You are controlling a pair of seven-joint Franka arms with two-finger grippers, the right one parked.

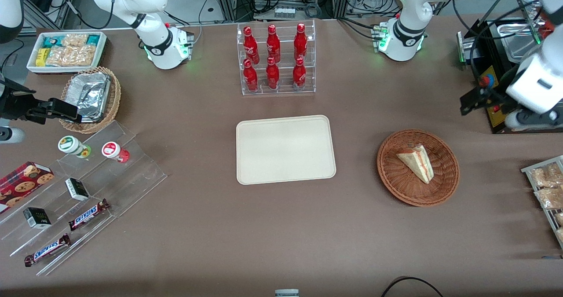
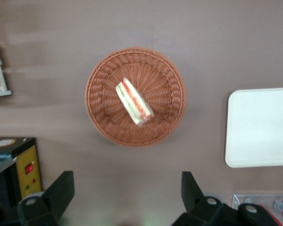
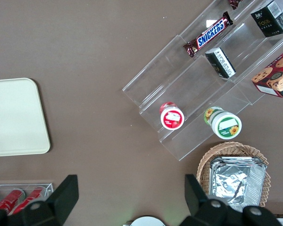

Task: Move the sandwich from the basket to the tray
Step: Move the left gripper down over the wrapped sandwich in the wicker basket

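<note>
The sandwich (image 1: 418, 161) lies in the reddish-brown wicker basket (image 1: 391, 174), a pale wedge with red and green filling. Both also show in the left wrist view: sandwich (image 2: 134, 101), basket (image 2: 104, 122). The cream tray (image 1: 285, 149) lies flat at the table's middle, beside the basket, with nothing on it; its edge shows in the left wrist view (image 2: 262, 127). My left gripper (image 1: 473, 102) hangs high above the table, farther from the front camera than the basket and toward the working arm's end. It is open and empty (image 2: 126, 180).
A clear rack of red bottles (image 1: 276, 59) stands farther from the front camera than the tray. A black machine (image 1: 497, 68) sits beside my gripper. A rack of snack packets (image 1: 547, 191) lies at the working arm's end. Acrylic steps with snacks (image 1: 88, 191) lie toward the parked arm's end.
</note>
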